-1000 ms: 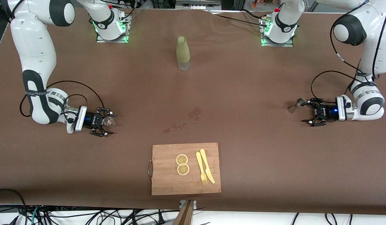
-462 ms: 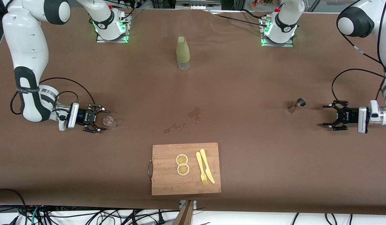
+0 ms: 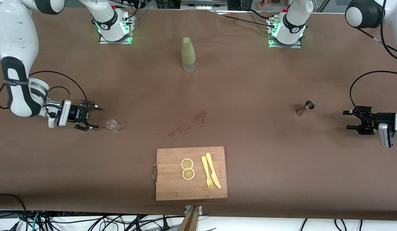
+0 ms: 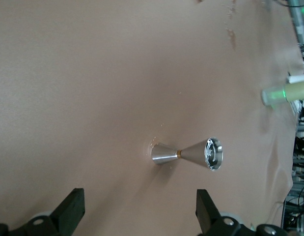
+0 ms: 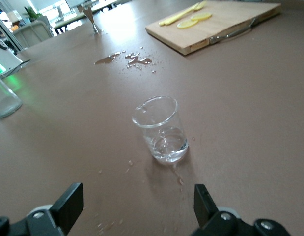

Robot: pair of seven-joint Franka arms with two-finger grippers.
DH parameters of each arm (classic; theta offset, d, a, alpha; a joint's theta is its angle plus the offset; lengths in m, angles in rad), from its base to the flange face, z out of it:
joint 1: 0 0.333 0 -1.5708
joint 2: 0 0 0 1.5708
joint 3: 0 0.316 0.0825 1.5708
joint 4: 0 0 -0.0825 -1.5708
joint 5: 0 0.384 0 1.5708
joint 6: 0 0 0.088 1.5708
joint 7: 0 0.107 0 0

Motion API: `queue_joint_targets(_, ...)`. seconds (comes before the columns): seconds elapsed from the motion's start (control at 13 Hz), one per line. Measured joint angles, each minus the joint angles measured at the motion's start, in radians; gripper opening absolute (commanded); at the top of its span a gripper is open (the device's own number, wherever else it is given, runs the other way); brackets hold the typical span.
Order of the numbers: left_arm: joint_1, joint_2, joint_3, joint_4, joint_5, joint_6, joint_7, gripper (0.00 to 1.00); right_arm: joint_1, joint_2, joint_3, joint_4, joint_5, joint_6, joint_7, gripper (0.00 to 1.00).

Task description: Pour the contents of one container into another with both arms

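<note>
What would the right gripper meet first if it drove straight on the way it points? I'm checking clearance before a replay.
Most likely the small glass, which stands upright on the table ahead of and a little off-centre from the open fingers of the right gripper. Nothing shows between them, though the gripper's height over the table is hard to judge.

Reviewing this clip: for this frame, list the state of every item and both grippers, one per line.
Left gripper: open, empty, apart from the jigger.
Right gripper: open, empty, apart from the glass.
Jigger: upright on the table.
Glass: upright, a little clear liquid inside.
Bottle: upright, capped.
Spill: wet patches on the table.
Cutting board: flat, carrying lemon slices, fork and knife.
</note>
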Motion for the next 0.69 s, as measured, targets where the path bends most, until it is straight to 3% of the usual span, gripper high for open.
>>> queue_joint_targets(0.38,-0.085,-0.067,-0.006,0.01,0.077,0.035,-0.292,1.0,-0.023,-0.258,-0.004,-0.021,-0.343,0.015,0.481,1.0)
queue_joint_targets(0.69,-0.184,-0.177,-0.032,0.018,0.192,0.036,-0.528,1.0,-0.011,-0.414,0.002,-0.024,-0.575,0.021,0.873,1.0)
